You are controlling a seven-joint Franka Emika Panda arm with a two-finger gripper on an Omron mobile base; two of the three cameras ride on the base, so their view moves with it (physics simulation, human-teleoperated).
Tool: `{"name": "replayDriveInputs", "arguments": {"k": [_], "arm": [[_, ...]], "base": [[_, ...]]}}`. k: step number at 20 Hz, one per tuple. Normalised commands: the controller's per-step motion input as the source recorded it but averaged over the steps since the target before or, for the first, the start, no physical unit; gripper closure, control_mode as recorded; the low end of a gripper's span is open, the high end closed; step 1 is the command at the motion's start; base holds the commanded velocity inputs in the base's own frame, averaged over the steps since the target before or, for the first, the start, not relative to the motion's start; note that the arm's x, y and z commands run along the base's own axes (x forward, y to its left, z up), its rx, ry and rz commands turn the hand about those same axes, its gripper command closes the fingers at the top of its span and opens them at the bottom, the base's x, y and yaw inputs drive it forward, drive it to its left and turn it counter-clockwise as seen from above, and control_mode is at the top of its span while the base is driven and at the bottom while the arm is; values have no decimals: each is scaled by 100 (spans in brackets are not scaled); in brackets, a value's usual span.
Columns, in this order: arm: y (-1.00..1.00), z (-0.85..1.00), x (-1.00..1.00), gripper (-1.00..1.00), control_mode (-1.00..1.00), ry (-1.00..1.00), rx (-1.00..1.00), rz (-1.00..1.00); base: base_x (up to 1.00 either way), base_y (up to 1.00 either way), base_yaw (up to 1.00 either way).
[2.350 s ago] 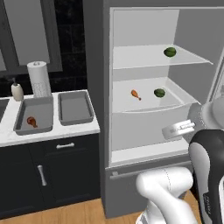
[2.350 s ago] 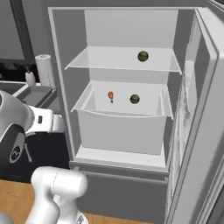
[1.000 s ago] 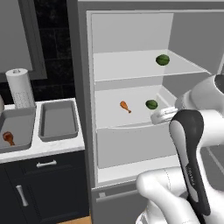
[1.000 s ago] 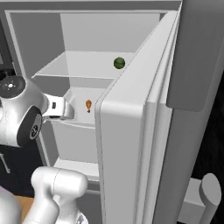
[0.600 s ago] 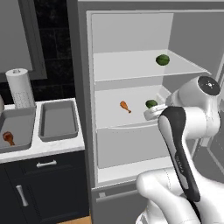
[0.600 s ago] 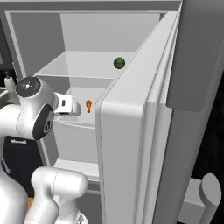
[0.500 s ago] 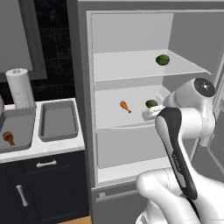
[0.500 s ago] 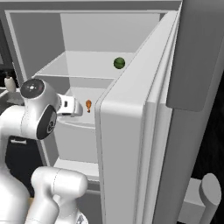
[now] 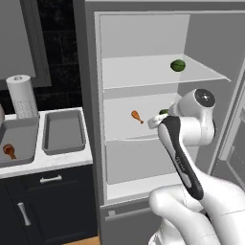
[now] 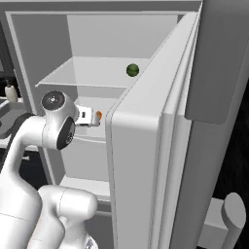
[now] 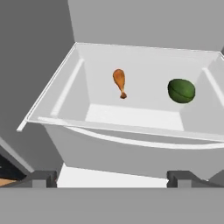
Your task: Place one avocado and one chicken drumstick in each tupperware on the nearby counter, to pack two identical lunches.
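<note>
Open grey fridge (image 9: pixel 143 38) with smooth matte walls. In the hand view, a white drawer (image 11: pixel 57 100) holds an orange-brown drumstick (image 11: pixel 119 82) at centre and a round dark-green avocado (image 11: pixel 181 90) to its right, apart. A second avocado (image 9: pixel 177 65) sits on the upper shelf. The claw (image 11: pixel 113 178), fingers apart and empty, hangs before the drawer, closer than a second ago. At left, on the white marbled tabletop (image 9: pixel 52 160), two shallow grey trays: one (image 9: pixel 63 131) bare, one (image 9: pixel 19 143) holding a drumstick (image 9: pixel 8 150).
</note>
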Motion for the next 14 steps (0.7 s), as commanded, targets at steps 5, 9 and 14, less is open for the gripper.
{"name": "replayDriveInputs", "arguments": {"k": [5, 9, 14], "arm": [[0, -14, 56, -100, -100, 0, 0, 0], [0, -20, 52, -100, -100, 2, 0, 0], [0, -27, 37, -100, -100, 0, 0, 0]], "base": [[0, 0, 0], [0, 0, 0], [0, 0, 0]]}}
